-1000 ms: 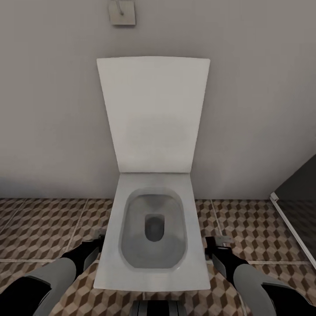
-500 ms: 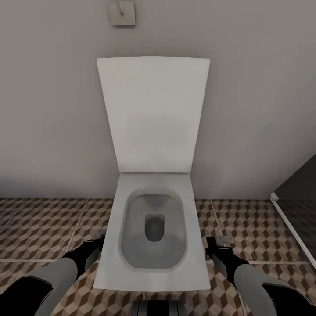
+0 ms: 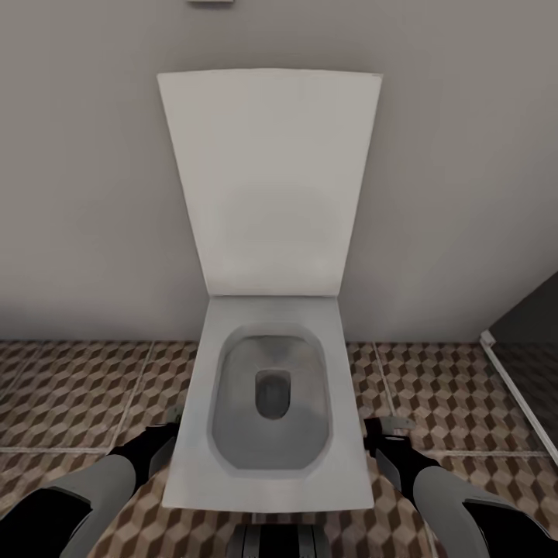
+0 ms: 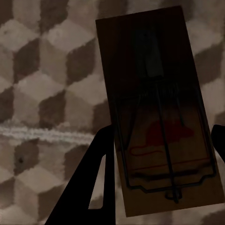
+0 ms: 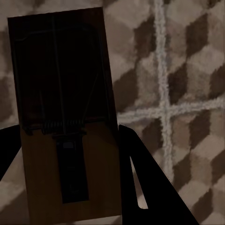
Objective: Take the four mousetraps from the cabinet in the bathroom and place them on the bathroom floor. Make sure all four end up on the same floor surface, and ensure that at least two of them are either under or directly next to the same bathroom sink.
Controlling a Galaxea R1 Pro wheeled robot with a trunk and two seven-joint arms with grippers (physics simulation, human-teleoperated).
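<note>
Between my left jaws (image 4: pixel 161 154) sits a mousetrap (image 4: pixel 157 112), a brown wooden board with a wire spring and a red mouse mark. One dark finger (image 4: pixel 93 180) presses one long edge; the other shows as a sliver at the opposite edge. Jaws pinched on it, spread only as wide as the board. Beneath it, the bathroom floor (image 4: pixel 42 84) with its cube pattern and a pale grout line; I cannot tell how high the trap hangs above the tiles.

Right jaws (image 5: pixel 65 154) likewise clamp a second mousetrap (image 5: pixel 65 117), dark fingers (image 5: pixel 140 183) flanking both long edges. Cube-pattern tiles lie past it, with a grout crossing alongside.

From the head camera: left gripper (image 3: pixel 167 438) and right gripper (image 3: pixel 384 434) sit low, one on either side of the white square toilet (image 3: pixel 267 387), just beside its rim. Lid (image 3: pixel 267 178) upright against the grey wall (image 3: pixel 77 194). Dark panel with a pale edge (image 3: pixel 515 387) stands at the far right.

Change since half a second ago: the whole head picture has shifted, with the lid looming larger and the small wall fitting (image 3: pixel 211 2) nearly cut off at the top edge. Camera motion, not the things. Both arms hold the same stations beside the bowl.
</note>
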